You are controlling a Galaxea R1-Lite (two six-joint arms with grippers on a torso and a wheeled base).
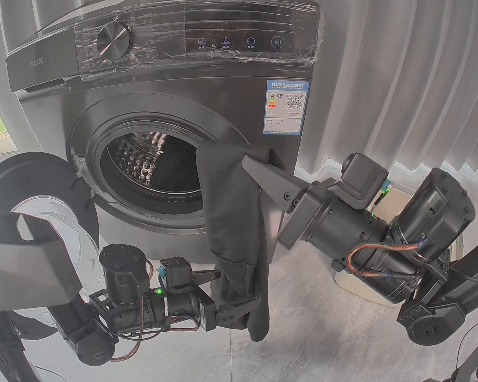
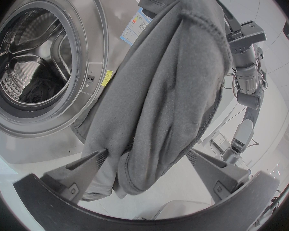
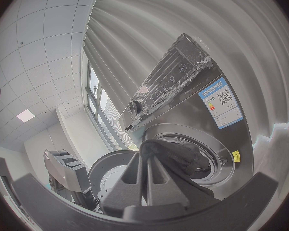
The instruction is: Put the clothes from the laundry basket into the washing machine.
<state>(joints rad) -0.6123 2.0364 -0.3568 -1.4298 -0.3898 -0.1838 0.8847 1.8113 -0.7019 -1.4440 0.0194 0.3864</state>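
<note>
A dark grey garment hangs in front of the washing machine, just right of its open drum mouth. My right gripper is shut on the garment's top edge, level with the drum; in the right wrist view the cloth bunches at that gripper. Low down, my left gripper is open, its fingers either side of the garment's hanging lower end. In the left wrist view one finger touches the cloth. Dark clothing lies inside the drum.
The round door stands swung open at the machine's left. A pale container sits on the floor behind my right arm, mostly hidden. White curtains hang to the right of the machine. Bare tiled floor lies before it.
</note>
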